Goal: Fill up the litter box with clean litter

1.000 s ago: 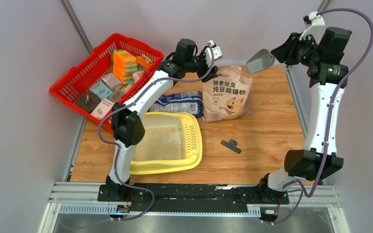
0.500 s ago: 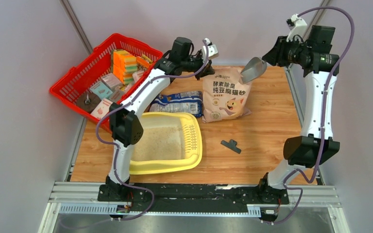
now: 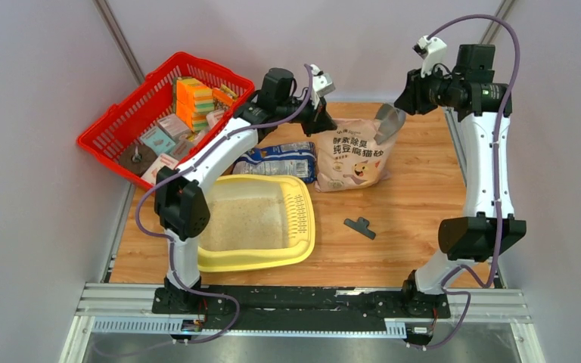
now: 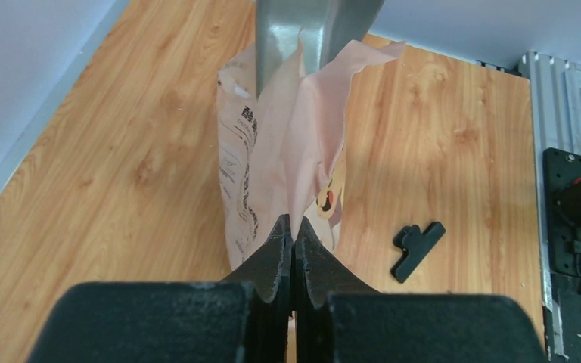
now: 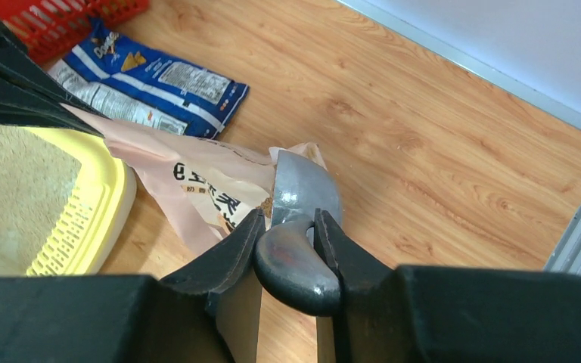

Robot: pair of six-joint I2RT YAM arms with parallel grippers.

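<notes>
The pale-yellow litter box (image 3: 301, 246) lies at front left with beige clean litter (image 3: 246, 223) spread inside; it also shows in the right wrist view as litter box (image 5: 110, 200) and litter (image 5: 15, 189). The tan litter bag (image 3: 352, 155) stands behind it. My left gripper (image 4: 293, 223) is shut on the bag's (image 4: 272, 151) top edge, seen from above at left gripper (image 3: 324, 121). My right gripper (image 5: 287, 219) is shut on the handle of a grey metal scoop (image 5: 306, 189). The scoop's (image 3: 388, 121) bowl dips into the bag's open mouth.
A red mesh basket (image 3: 113, 140) of boxes and sponges sits at back left. A blue-and-white printed bag (image 3: 280, 159) lies flat between basket and litter bag. A black clip (image 3: 359, 225) rests on the wooden table right of the litter box.
My left gripper has shut on the bag's top edge. The right arm has swung left and down, carrying the scoop from above the bag's right side into its mouth.
</notes>
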